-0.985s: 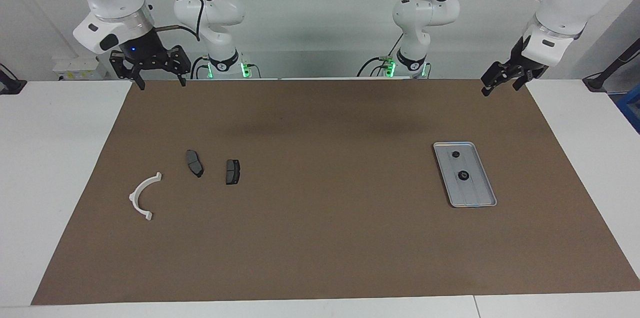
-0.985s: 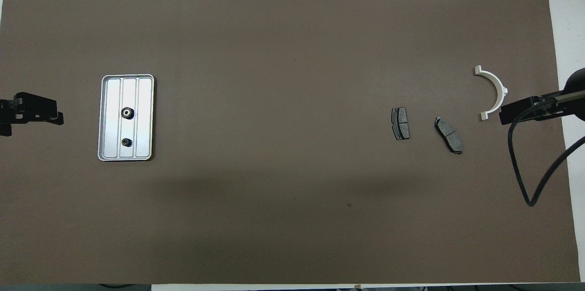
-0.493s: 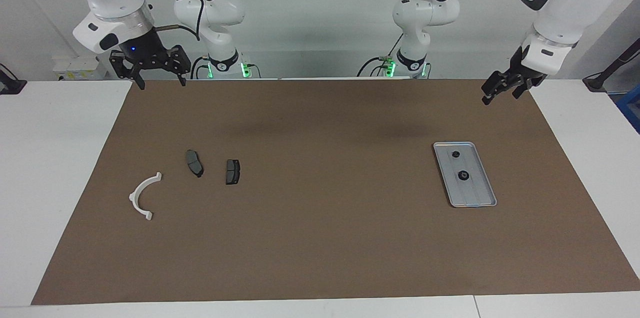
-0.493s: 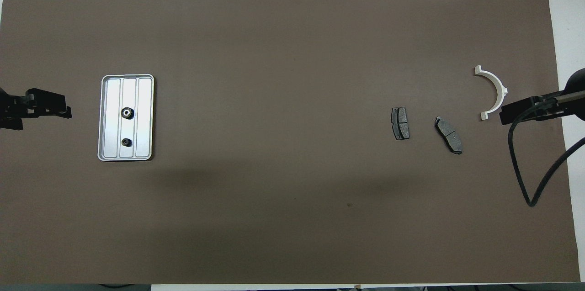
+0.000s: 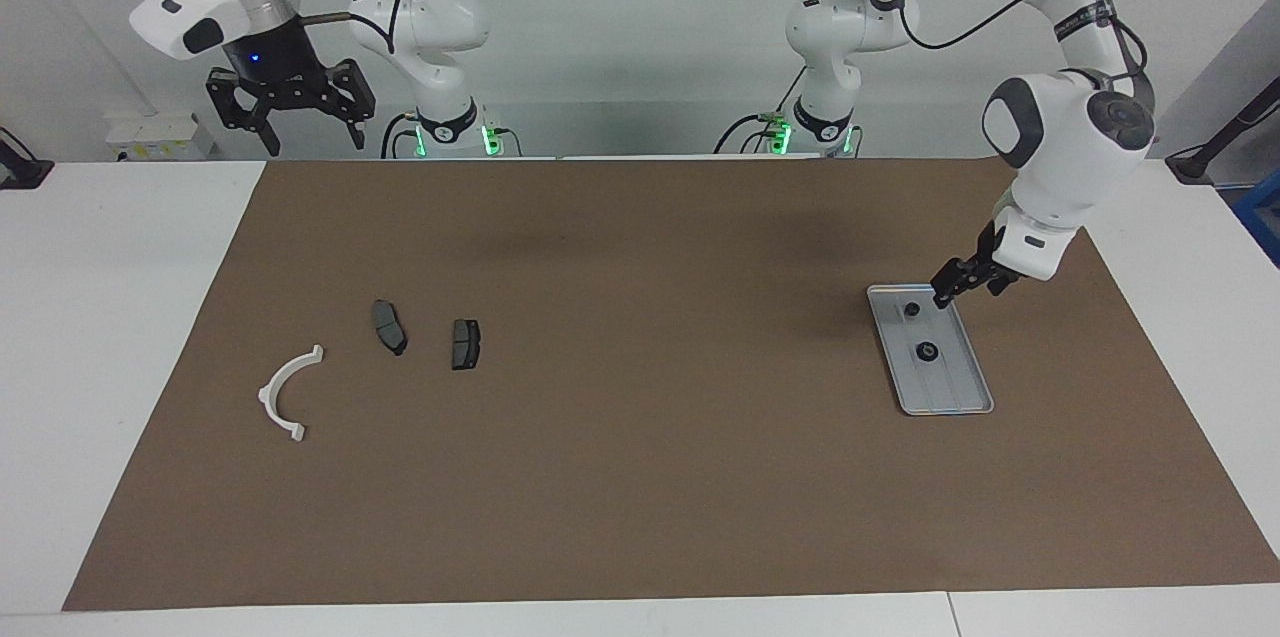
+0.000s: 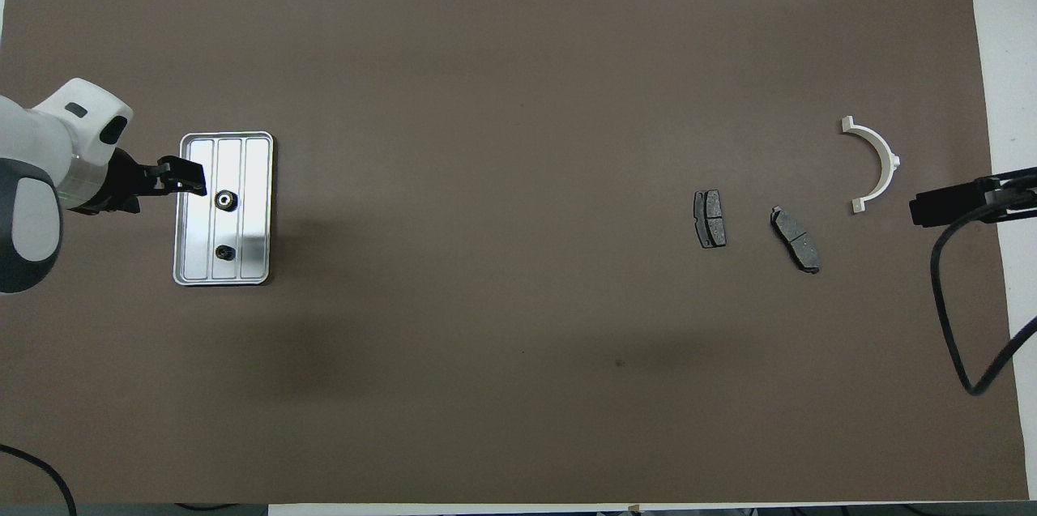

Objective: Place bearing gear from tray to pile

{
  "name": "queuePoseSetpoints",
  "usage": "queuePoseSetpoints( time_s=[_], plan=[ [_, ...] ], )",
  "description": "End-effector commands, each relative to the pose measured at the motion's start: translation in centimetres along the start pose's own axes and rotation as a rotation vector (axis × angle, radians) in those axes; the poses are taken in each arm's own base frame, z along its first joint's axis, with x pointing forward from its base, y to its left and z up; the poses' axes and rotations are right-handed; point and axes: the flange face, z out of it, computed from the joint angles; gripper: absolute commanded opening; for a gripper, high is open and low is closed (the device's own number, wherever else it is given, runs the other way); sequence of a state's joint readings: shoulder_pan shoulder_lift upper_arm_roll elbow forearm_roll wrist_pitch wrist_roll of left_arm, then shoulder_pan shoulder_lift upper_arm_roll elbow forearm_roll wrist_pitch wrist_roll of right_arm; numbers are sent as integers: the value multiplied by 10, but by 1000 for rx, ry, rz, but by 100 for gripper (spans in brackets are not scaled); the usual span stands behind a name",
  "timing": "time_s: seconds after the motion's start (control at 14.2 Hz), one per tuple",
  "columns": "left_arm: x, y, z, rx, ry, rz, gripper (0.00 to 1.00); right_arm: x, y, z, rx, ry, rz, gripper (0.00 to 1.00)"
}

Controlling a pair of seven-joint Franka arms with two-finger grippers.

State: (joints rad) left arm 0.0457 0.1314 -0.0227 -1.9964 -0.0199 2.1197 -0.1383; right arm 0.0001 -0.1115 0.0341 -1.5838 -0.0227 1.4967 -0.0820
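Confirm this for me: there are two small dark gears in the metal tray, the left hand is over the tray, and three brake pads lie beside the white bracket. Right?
Not quite. The facing view shows only two brake pads beside the white bracket, not three. The rest stands: two gears lie in the tray, with the left hand over it.

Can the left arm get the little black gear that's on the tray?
Probably yes. The left hand hangs open just over the tray, beside the nearer gear. Nothing covers either gear, and the right hand waits away, above the table's edge.
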Motion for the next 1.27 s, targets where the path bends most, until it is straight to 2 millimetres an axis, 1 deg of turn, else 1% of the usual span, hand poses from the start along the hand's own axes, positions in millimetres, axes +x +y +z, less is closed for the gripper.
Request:
queuePoseSetpoints(
  time_s=[0.0, 0.14, 0.21, 0.35, 0.42, 0.49, 0.56, 0.7, 0.84, 0.91, 0.99, 1.06, 1.2],
  plan=[
    [0, 1, 40, 18, -9, 16, 96, -5, -4, -2, 6, -1, -30, 100],
    [4, -3, 66, 18, -31, 5, 73, -7, -7, 1, 6, -4, -39, 100],
    [7, -1, 75, 17, -30, 5, 69, -8, -9, 2, 8, -10, -50, 100],
    [10, 2, 87, 16, -18, 11, 68, -10, -20, 5, 77, -8, -59, 100],
    [11, 3, 87, 15, -11, 11, 68, -11, -32, 8, 82, -11, -76, 100],
    [13, 3, 90, 15, -10, 11, 68, -12, -52, 13, 84, -17, -101, 100],
    [16, 4, 91, 13, -2, 12, 68, -11, -60, 23, 83, -15, -81, 100],
    [19, 5, 94, 12, 5, 14, 68, -4, -89, 50, 86, 13, -36, 100],
    [20, 6, 98, 10, 5, 13, 67, 2, -118, 84, 92, 19, 12, 100],
    [21, 7, 98, 9, 14, 13, 67, 5, -128, 98, 96, 28, 22, 100],
    [21, 8, 103, 9, 9, 16, 66, 10, -137, 114, 96, 27, 16, 100],
    [20, 9, 105, 11, 7, 18, 61, 17, -143, 130, 97, 16, 14, 100],
    [20, 9, 104, 12, 2, 18, 32, 35, -159, 161, 101, 20, 15, 100]
  ],
)
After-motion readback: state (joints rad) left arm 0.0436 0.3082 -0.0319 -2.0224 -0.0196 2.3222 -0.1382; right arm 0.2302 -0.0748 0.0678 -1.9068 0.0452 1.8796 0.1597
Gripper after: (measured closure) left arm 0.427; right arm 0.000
